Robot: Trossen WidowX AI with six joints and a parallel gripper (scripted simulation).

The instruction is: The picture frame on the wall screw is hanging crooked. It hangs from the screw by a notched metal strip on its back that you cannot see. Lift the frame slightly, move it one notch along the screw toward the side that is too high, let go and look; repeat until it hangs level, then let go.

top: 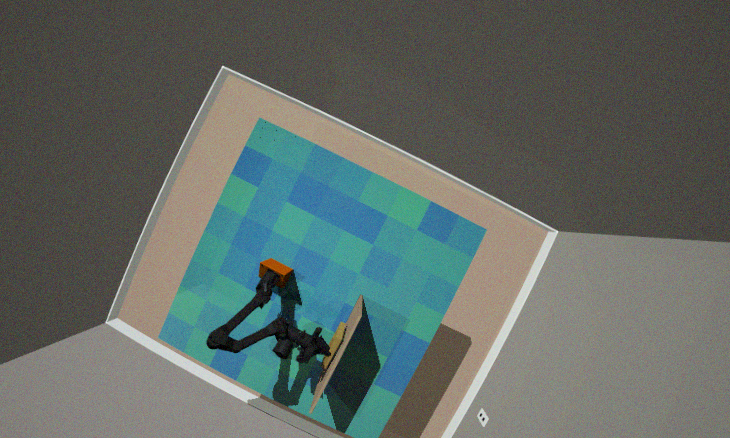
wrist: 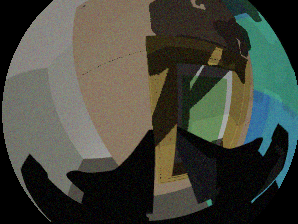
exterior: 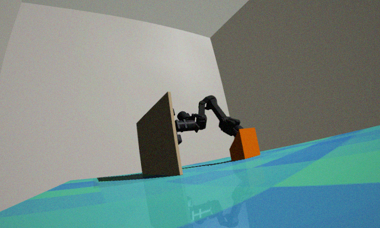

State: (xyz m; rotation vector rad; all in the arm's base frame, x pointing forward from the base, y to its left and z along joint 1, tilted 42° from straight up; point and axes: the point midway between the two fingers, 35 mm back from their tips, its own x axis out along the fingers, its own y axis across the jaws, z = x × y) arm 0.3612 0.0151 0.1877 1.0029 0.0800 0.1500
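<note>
The picture frame (top: 336, 338) (wrist: 240, 112) is on the tan face of an upright panel (top: 350, 328) (exterior: 157, 138) (wrist: 110, 85), which stands on the floor (top: 329, 198) (exterior: 327, 198) (wrist: 272, 75). In the top view, this place is near the lower edge of the floor, between its left corner and the lower border of the view. The frame has a golden border, and inside it a dark band and a thin pale line go around a green picture with lighter and darker parts. A strong shadow covers the upper border and crosses a part of the green. If the frame is level, I cannot tell, because the wrist view is turned and bent. The screw is hidden too. The claw (top: 327, 353) (wrist: 164, 132) is clamped on the golden border, at the left side in the wrist view. Its black arm (top: 242, 321) (exterior: 219, 111) comes from an orange block (top: 276, 270) (exterior: 249, 142), farther from that lower edge.
</note>
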